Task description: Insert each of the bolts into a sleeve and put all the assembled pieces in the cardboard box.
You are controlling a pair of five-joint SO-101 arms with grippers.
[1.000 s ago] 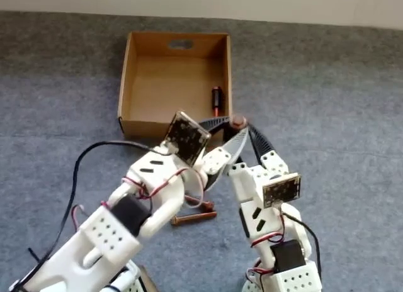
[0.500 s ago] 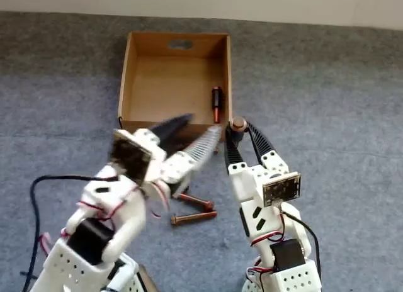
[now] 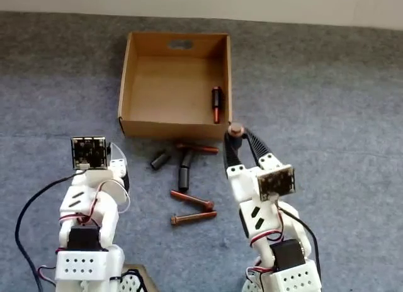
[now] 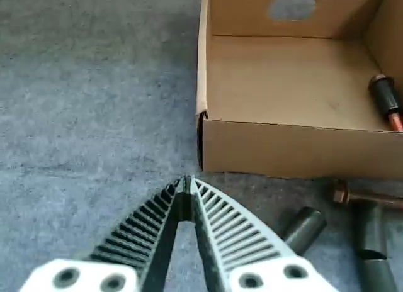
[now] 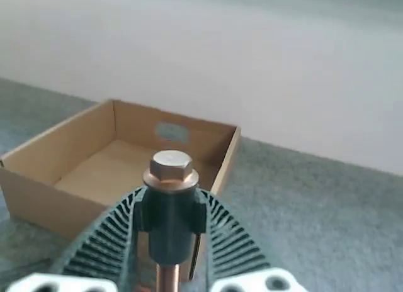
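- Left jaws pressed together, holding nothing, parked near 8 o'clock of the cardboard box [image 3: 123, 90], well apart from the loose parts.
- Three loose sleeves [image 3: 184, 178] and three loose bolts [image 3: 191, 199] lie on the table [image 3: 327, 116] at the box's 6 o'clock. Two of the sleeves sit close together.
- Risk: round parts will likely roll if nudged, and a grab at one sleeve may drag its neighbour.
- One finished piece [image 3: 216, 103] lies inside the box along the 3 o'clock wall.
- Right jaws pinching an assembled bolt-in-sleeve [image 5: 169, 219] upright, head up, just outside the box's 5 o'clock corner.
- Risk: letting go here probably lands it on the rim or on the table, so it has to clear the wall toward 11 o'clock first.
- Risk: the grip looks to be on the sleeve only, with the bolt just seated by its head. Tipping it far over could let the bolt slide out.
- Risk: dropping it onto the finished piece may make it bounce or knock that one about.
- Writing: no brand, label or legible text. The box is plain with a hand-hole cutout.
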